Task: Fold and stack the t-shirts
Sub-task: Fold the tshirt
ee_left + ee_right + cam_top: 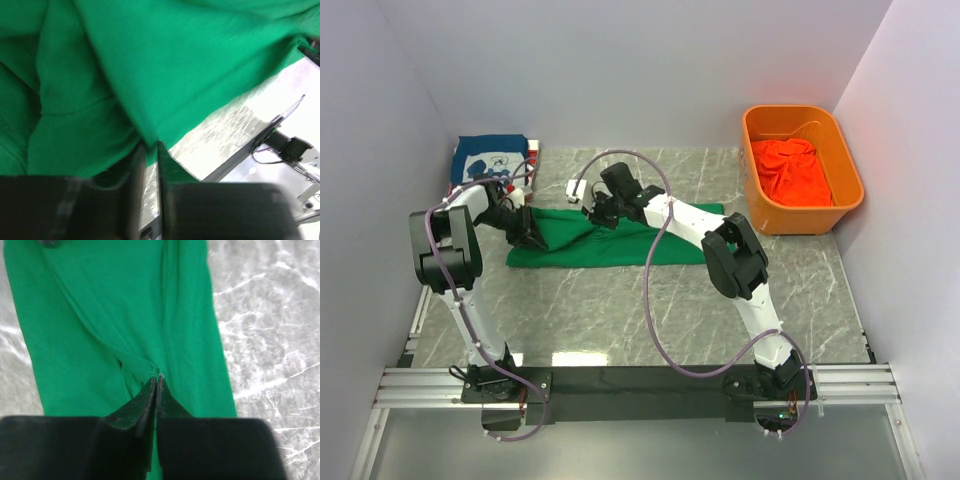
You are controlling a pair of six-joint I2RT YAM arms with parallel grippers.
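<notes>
Grey marbled table (620, 310) between pale walls. At mid-table, a green t-shirt (660, 240) folded into a long band: long axis left to right, right end a little farther back, left end bunched. Near its far edge, the right tool (156, 377) closed on a raised fold. At the bunched end, the left tool (150, 147), jaws a slit apart with cloth between; gripping or not, cannot tell. Far left, a dark blue t-shirt (490, 160). Far right, an orange-red t-shirt (790, 170) crumpled in the orange bin (790, 108).
</notes>
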